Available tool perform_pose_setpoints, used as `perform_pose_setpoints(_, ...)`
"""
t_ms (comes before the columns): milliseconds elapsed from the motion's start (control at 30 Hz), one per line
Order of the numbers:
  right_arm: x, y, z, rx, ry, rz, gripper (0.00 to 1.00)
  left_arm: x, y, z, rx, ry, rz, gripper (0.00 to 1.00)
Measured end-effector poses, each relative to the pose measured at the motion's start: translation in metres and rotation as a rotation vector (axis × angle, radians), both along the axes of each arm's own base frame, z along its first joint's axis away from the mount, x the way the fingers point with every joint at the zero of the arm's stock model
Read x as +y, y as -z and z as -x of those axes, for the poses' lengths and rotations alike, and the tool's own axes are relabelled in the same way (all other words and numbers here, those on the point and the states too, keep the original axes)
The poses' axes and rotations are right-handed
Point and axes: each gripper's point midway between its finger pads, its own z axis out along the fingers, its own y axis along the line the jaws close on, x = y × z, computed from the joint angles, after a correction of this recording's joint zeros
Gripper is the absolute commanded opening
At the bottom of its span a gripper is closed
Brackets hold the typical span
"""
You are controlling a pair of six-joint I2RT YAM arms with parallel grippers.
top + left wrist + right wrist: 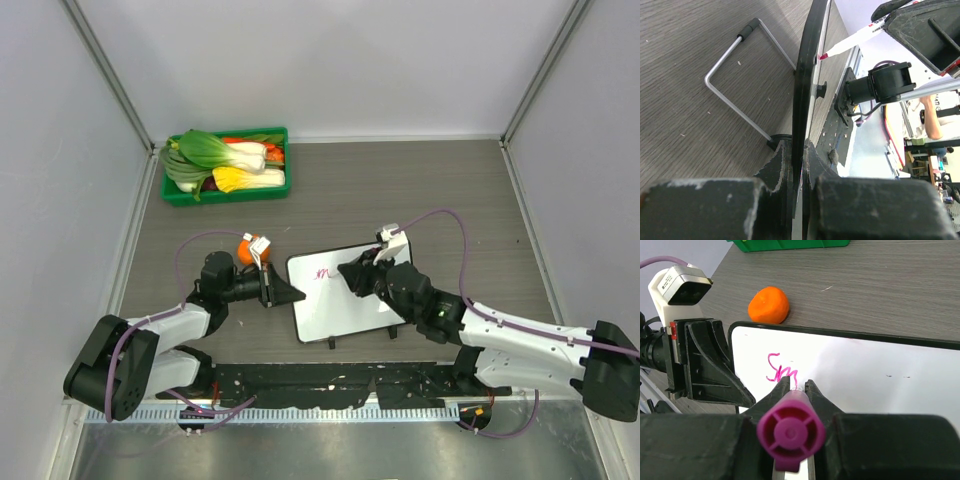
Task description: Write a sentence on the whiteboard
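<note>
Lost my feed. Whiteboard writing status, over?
Left hand shut on whiteboard edge. Right hand shut on marker, tip at board. Sentence barely begun. Orange beside, not blocking.

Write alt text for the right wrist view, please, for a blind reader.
The right gripper holds a magenta marker at the whiteboard, where pink letters "Sm" are written. The left gripper clamps the board's edge; an orange lies behind.

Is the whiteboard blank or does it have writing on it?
Written on. Pink letters, roughly "Sm", sit near one end of the whiteboard; the rest looks bare white.
</note>
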Motion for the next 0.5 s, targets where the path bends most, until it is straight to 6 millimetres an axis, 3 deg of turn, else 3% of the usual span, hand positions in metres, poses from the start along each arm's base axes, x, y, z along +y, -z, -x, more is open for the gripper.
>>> perform_pose_setpoints(100,-0.002,-0.004,0.002,-0.012,-0.008,0.004,0.01,0.000,-0.001,0.000,-0.003,0.003,0.002,0.00)
perform_pose_setpoints(367,-0.005,-0.037,-0.002,-0.084,0.003,-0.034,0.01,0.000,-0.001,0.000,-0.004,0.003,0.002,0.00)
perform_pose_setpoints(500,-0.003,-0.035,-0.006,-0.086,0.013,-0.015,0.01,0.000,-0.001,0.000,-0.005,0.003,0.002,0.00)
